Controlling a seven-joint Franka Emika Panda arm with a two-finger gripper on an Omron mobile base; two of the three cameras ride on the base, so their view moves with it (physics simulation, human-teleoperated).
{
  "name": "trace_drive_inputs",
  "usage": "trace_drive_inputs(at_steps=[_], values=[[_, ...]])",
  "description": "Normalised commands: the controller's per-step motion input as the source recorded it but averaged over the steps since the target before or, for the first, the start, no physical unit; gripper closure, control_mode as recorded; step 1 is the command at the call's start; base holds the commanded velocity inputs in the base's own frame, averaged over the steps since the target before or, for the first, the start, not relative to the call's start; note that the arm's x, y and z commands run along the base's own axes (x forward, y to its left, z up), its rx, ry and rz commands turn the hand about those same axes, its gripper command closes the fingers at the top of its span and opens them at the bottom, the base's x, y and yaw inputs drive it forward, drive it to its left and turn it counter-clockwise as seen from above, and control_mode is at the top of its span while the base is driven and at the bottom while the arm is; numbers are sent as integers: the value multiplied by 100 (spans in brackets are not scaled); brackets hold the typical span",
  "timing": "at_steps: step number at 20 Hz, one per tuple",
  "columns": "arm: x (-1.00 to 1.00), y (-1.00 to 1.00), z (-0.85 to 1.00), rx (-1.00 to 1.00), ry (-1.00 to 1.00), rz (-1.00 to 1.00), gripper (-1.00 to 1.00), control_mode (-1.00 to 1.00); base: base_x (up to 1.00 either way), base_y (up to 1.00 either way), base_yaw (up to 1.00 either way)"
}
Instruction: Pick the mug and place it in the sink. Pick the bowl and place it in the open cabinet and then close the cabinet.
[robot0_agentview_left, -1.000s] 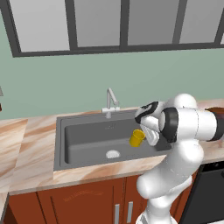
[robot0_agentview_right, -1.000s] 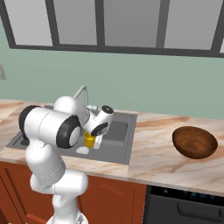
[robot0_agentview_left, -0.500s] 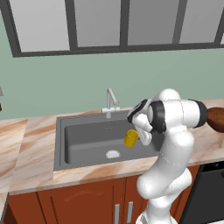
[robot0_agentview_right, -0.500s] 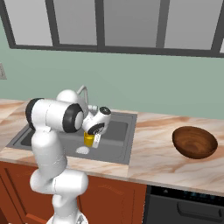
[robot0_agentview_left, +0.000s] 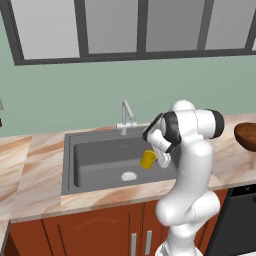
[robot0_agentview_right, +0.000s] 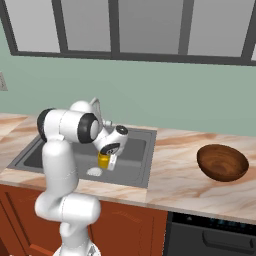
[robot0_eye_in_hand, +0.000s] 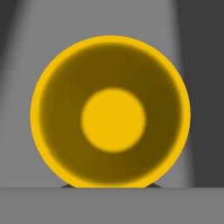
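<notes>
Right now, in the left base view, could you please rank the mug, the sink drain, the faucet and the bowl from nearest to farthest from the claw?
1. The mug, held in the claw over the sink.
2. The drain, just below-left on the basin floor.
3. The faucet, behind the basin.
4. The bowl, far right on the counter.

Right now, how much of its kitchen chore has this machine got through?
Nothing is finished yet. In hand: the fingers are shut on the yellow mug, held over the sink near the drain, not set down so far as I can tell. The hand view looks straight into the mug. Left: release the mug, then fetch the bowl, which sits on the counter, shelve it in the cabinet and close it.
</notes>
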Motion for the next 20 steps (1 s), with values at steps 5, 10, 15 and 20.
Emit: trace_drive_inputs(at_steps=[5, 10, 15, 20], values=[[19, 1, -35, 0, -5, 0, 100, -100, 0, 0, 0], [18, 2, -31, 0, -6, 0, 100, -100, 0, 0, 0], [26, 0, -29, 0, -4, 0, 100, -100, 0, 0, 0], [25, 0, -25, 0, -3, 0, 100, -100, 0, 0, 0]])
